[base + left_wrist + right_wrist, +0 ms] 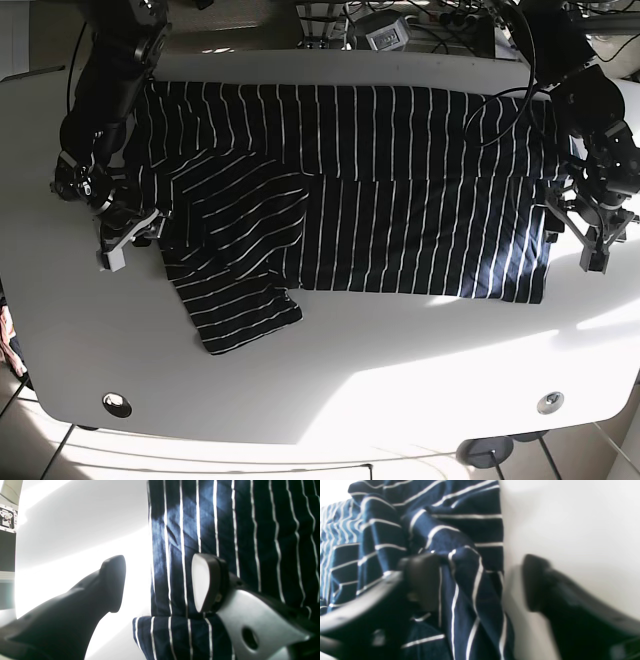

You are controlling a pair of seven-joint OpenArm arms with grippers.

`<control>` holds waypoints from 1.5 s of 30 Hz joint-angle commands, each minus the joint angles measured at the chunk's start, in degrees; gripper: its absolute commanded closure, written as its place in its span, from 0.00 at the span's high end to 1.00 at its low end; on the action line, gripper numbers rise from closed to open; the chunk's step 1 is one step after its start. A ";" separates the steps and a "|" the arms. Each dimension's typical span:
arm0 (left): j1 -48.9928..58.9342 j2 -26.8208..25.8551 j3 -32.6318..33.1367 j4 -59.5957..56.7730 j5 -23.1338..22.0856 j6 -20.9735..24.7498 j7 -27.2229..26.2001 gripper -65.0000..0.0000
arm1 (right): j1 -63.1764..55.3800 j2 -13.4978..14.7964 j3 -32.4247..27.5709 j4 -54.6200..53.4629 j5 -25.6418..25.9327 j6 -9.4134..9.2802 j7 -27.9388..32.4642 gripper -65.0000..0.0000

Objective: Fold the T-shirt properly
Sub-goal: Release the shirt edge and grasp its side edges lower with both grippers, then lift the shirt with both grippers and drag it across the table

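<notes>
**Operator:** Where is the shirt lying?

**Technician:** The navy striped T-shirt point(350, 200) is lying spread across the white table point(400, 350), its long side running left to right in the base view. One sleeve point(235, 310) is sticking out toward the near edge on that view's left.

**Operator:** What is the right gripper doing?

**Technician:** The right gripper point(130, 235) is sitting at the shirt's edge on the base view's left. In the right wrist view its jaws are standing apart, released, with a raised fold of cloth point(465, 585) lying between them. One finger point(422, 580) is touching the fabric; the other is resting over bare table.

**Operator:** And the left gripper?

**Technician:** The left gripper point(160, 582) is straddling the opposite edge of the shirt. Its jaws are also spread open, gripping nothing: the white-padded finger point(202, 582) is hovering over the stripes, the dark finger point(112, 585) over the table surface.
</notes>
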 commanded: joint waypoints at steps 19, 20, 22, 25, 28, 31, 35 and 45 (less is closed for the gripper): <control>-25.87 -5.48 0.13 -53.51 6.74 10.59 -20.01 0.77 | 0.77 0.66 -0.17 0.68 0.02 0.06 -0.95 0.03; -26.05 -5.48 0.13 -55.27 6.74 10.59 -20.01 0.77 | 0.77 0.57 -0.17 0.68 0.11 0.06 -0.95 0.03; -26.05 -5.39 0.13 -56.85 6.74 10.50 -20.01 0.77 | 0.77 0.48 -0.17 0.68 0.11 0.06 -0.95 0.03; -26.05 -5.04 0.13 -59.14 6.74 6.54 -19.57 0.77 | 0.77 -0.40 -0.17 0.68 -0.07 0.06 -0.95 0.03; -25.79 -3.11 2.60 -60.37 6.74 -0.58 -15.79 0.77 | 0.77 -0.57 -0.08 0.68 0.02 0.06 -0.95 0.03; -25.79 -1.61 3.39 -60.37 6.74 -3.13 -14.20 0.65 | 0.77 -0.57 -0.08 0.68 0.11 0.06 -0.95 0.03; -25.70 -1.79 3.39 -60.37 7.00 -3.13 -14.29 0.24 | 0.77 -0.57 0.01 0.68 0.11 0.06 -0.95 0.03; -20.07 -2.76 3.04 -42.26 6.82 -4.84 -3.30 0.00 | -3.10 -0.57 -0.08 9.56 0.20 0.06 -2.97 0.03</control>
